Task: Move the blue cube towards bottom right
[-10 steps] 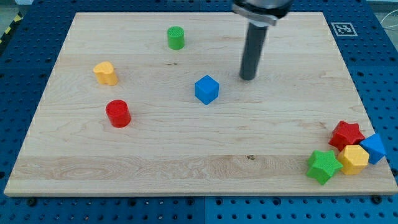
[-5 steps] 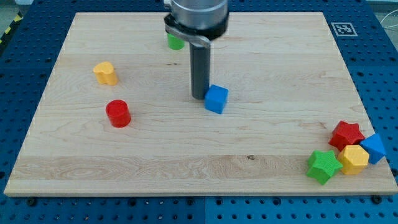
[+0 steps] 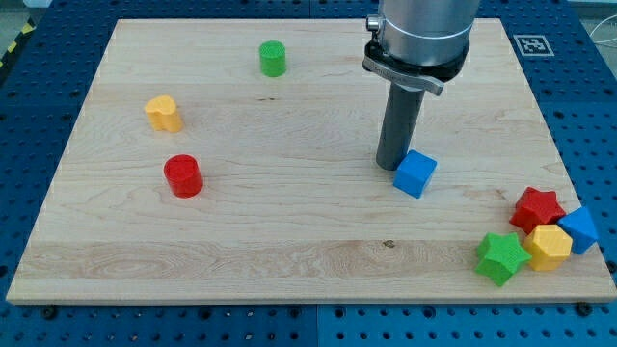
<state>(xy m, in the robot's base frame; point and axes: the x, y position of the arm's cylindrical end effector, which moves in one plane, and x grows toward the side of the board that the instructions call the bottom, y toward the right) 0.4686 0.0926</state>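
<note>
My tip (image 3: 390, 168) touches the blue cube (image 3: 415, 174).
It sits at the cube's upper-left side; no end effector jaws show, and no writing can be read.

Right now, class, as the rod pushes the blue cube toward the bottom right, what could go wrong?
1. My tip touches the blue cube at its upper-left side, near a corner; an off-centre push may spin the cube or let it slip aside.
2. The red star, yellow block, green star and a second blue block crowd the bottom-right corner; the cube may knock them about.
3. Those blocks sit near the board's edge, so a hard push could send one off.
</note>
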